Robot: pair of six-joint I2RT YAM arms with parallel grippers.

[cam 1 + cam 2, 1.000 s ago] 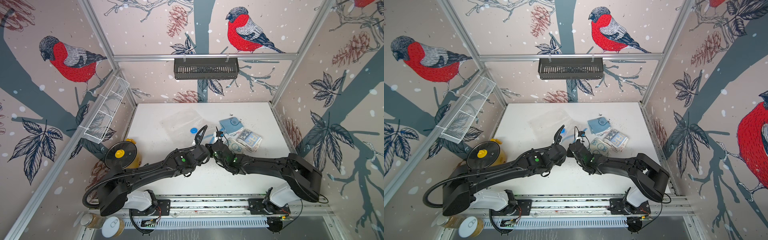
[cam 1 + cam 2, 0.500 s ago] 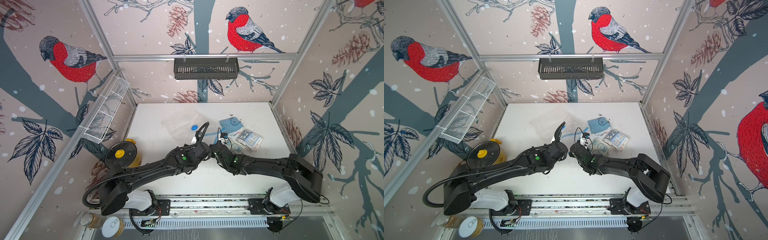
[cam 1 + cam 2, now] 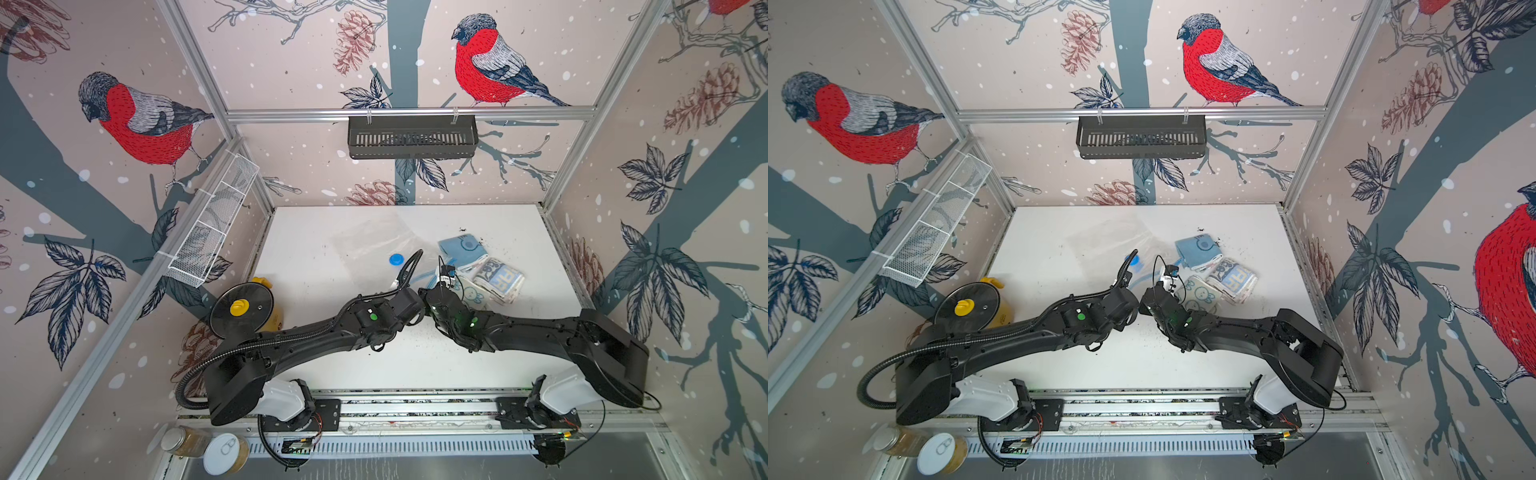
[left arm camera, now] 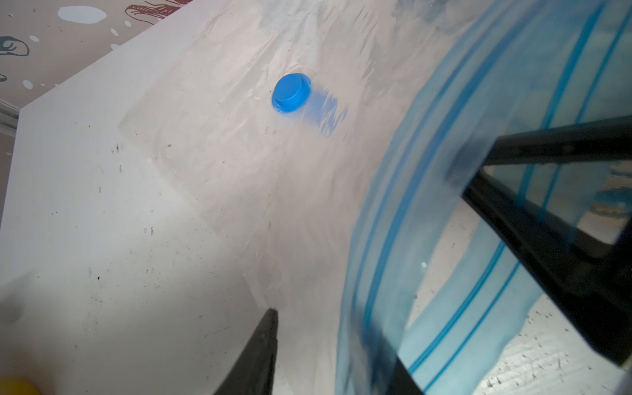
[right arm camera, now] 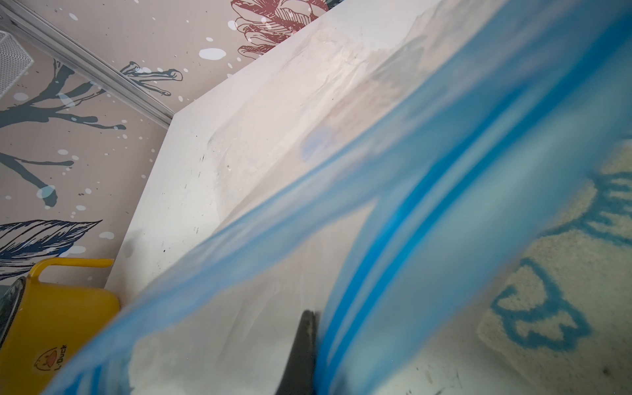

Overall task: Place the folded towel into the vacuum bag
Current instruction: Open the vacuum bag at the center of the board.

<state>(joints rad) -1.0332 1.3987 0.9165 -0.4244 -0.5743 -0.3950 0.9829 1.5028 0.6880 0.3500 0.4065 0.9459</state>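
One yellow pot (image 5: 68, 307) sits at the left, beside the white table (image 3: 316, 266). On the far middle of the table we see the vacuum bag (image 3: 374, 243), clear and mostly flat, with its round blue cap (image 3: 396, 259) on top. The bag's blue strip (image 4: 393, 212) is at its near end, lifted up. The left gripper (image 4: 364, 242) is partly open around that strip. The right gripper (image 5: 309, 325) is pressed together, and we think it pinches the strip. Three folded towels (image 3: 482, 270) lie just right of the bag, outside it.
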